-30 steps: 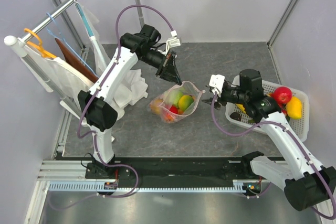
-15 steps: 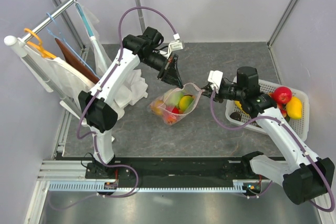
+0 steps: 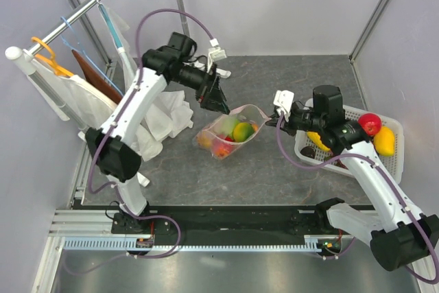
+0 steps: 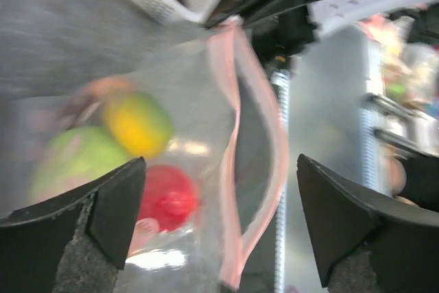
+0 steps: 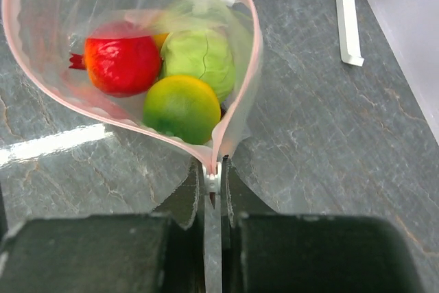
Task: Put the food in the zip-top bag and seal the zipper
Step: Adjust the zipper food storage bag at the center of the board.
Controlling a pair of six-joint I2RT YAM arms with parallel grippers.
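The zip-top bag [image 3: 230,136] lies mid-table with its mouth gaping, holding food: a red pomegranate [image 5: 122,63], a green cabbage [image 5: 204,56] and a yellow-green fruit [image 5: 182,108]. The pink zipper [image 5: 255,53] loops round the mouth. My right gripper [image 5: 212,169] is shut on the zipper's white slider tab [image 5: 212,182] at the bag's right end. Just above the bag's far end hovers my left gripper [image 3: 223,106], open; in its wrist view the zipper [image 4: 233,121] runs between the spread fingers [image 4: 113,204] without touching them.
A white slatted basket [image 3: 394,159] at the right holds a red apple [image 3: 369,123], a yellow lemon [image 3: 385,141] and other pieces. White cloth [image 3: 161,111] hangs from a rack [image 3: 82,8] at the left. A white stand foot [image 5: 346,12] lies beyond the bag.
My left gripper has opened, let go of the bag's edge and drawn back to the left. My right gripper has shut on the slider tab.
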